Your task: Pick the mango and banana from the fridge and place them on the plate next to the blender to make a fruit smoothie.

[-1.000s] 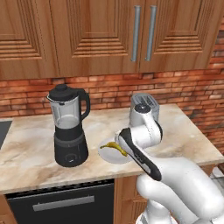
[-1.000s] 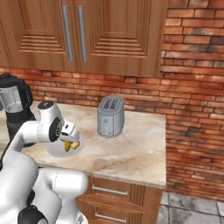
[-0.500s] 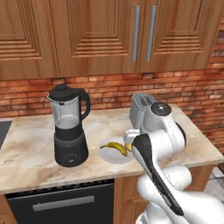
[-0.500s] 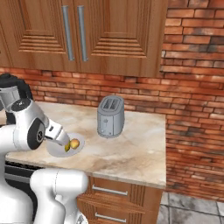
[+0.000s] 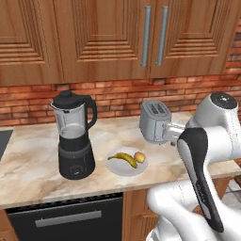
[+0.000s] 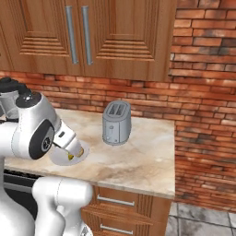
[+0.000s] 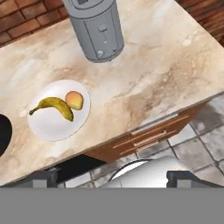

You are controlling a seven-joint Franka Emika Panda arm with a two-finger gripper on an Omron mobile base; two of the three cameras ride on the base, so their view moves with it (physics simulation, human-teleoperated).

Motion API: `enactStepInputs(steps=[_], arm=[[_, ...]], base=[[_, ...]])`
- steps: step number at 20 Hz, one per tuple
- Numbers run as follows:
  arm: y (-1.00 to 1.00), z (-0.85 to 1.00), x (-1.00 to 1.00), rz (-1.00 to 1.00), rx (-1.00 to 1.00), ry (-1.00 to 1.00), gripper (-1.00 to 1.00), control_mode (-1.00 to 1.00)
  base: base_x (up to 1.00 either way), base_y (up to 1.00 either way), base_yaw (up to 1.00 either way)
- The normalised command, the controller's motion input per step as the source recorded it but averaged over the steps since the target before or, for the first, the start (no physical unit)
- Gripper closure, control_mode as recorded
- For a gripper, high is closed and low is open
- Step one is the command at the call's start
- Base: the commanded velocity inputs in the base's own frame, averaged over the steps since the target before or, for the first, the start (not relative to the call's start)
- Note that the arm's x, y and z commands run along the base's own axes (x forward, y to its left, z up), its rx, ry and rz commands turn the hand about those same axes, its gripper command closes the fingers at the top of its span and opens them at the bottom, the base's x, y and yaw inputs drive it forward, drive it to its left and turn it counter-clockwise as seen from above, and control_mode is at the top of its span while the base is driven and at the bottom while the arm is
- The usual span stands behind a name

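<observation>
While the gripper (image 7: 112, 177) stands wide open and empty, banana (image 5: 123, 158) and mango (image 5: 139, 156) look soft, bruisable, best held mid-body on the plate (image 5: 117, 168).

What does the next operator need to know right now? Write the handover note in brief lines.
Gripper: open, holding nothing, raised above the counter's front edge.
Banana and mango: both lying on the plate, side by side.
Plate: on the counter, just right of the blender, with the toaster behind it to the right.
Done: both fruits are on the plate beside the blender.
Left: nothing to move, by the look of it; just bring the arm to rest.
</observation>
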Motion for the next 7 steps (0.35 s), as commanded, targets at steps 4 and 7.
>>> enactStepInputs(steps=[4,7], arm=[[-0.28,0.00,0.00,0.00,0.07,0.00,-1.00,-1.00],[-0.05,0.00,0.00,0.00,0.00,0.00,-1.00,-1.00]], base=[[0.00,0.00,0.00],[0.00,0.00,0.00]])
